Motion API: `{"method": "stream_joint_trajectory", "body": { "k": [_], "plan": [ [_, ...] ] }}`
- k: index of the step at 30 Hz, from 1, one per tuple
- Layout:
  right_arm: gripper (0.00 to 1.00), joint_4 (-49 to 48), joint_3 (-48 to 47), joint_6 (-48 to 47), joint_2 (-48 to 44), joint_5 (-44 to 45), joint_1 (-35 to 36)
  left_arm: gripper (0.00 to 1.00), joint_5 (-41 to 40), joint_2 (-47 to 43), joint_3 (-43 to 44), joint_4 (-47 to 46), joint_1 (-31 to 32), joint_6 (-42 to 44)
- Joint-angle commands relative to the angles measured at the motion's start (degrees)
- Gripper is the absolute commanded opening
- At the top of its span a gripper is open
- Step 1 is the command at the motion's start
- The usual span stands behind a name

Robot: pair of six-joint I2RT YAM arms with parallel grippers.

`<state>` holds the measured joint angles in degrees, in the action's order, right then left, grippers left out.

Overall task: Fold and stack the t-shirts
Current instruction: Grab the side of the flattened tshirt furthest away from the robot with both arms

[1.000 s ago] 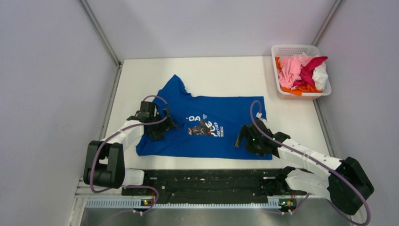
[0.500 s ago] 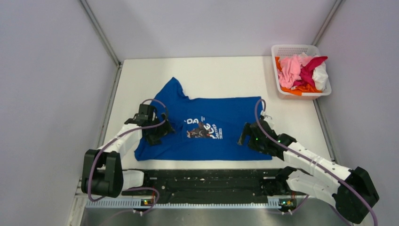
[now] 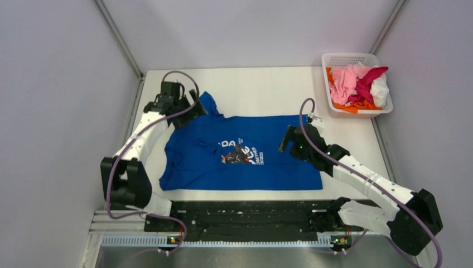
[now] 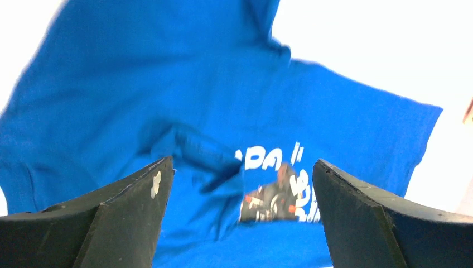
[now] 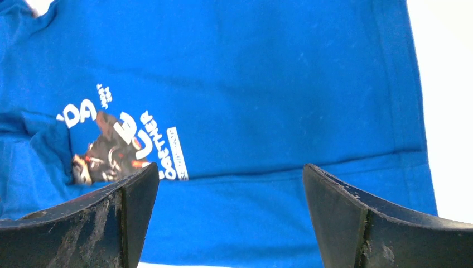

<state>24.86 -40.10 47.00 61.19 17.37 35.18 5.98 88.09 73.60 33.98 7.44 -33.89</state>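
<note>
While both arms are reaching out over it, the white worktop [image 3: 262, 84] is carrying one royal blue t-shirt [image 3: 195, 164], which is lying flat and sideways across the near half, with its collar end to the left and its hem to the right. Its print [image 3: 241, 152] with white lettering is facing up near the middle, and the cloth just left of the print is bunching into a small ridge.

The left fingers [image 4: 128, 218] are hanging spread wide above the far-left sleeve and shoulder, gripping nothing; in the left wrist view the ridge and the print are showing in the gap between them. The right fingers [image 5: 357, 223] are likewise standing wide apart and empty over the right part of the shirt, with the hem band running past them on the right. Neither pair is touching the cloth.

A white mesh basket [image 3: 348, 57] is sitting in the far right corner, well apart from the blue shirt, and is holding a heap of crumpled shirts: light pink [image 3: 343, 81], magenta [image 3: 369, 78], white [image 3: 380, 89] and orange [image 3: 360, 105].

Bare worktop is showing beyond the shirt and to its right. The shirt's near edge is lying close to the black rail [image 3: 251, 215], and pale walls are closing in the left, far and right sides.
</note>
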Motion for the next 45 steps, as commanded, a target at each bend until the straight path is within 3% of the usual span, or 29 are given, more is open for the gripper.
{"method": "stream_joint_trajectory", "body": {
  "k": [1, 8, 19, 28, 34, 40, 45],
  "plan": [
    [0.99, -4.4, -2.0, -4.8, 2.8, 0.5, -2.5, 0.99, -3.2, 12.4, 15.6, 6.3, -0.1, 5.6],
    [0.99, -9.0, -1.3, -7.3, 5.3, 1.8, -3.6, 0.99, -10.6, 34.1, 42.0, 16.2, -0.1, 9.8],
    [0.99, -12.7, -2.7, -9.0, 9.0, 2.1, -6.0, 0.99, -10.3, 48.4, 56.0, 6.4, -0.2, 11.3],
    [0.99, -13.1, -2.1, -8.9, 9.5, 1.7, -6.5, 0.99, -12.3, 56.2, 63.7, 0.3, -0.2, 9.7],
    [0.99, -13.8, -1.4, -8.2, 9.7, 1.6, -6.7, 0.98, -13.6, 58.3, 63.4, -0.9, 0.0, 8.4],
    [0.99, -13.9, -1.0, -8.2, 9.2, 2.3, -6.7, 0.79, -14.5, 60.1, 63.3, 1.9, 0.6, 8.6],
    [0.99, -15.5, 1.1, -6.9, 8.2, 2.2, -6.7, 0.79, -20.2, 60.8, 64.6, 5.1, 3.1, 12.2]
  ]
}}
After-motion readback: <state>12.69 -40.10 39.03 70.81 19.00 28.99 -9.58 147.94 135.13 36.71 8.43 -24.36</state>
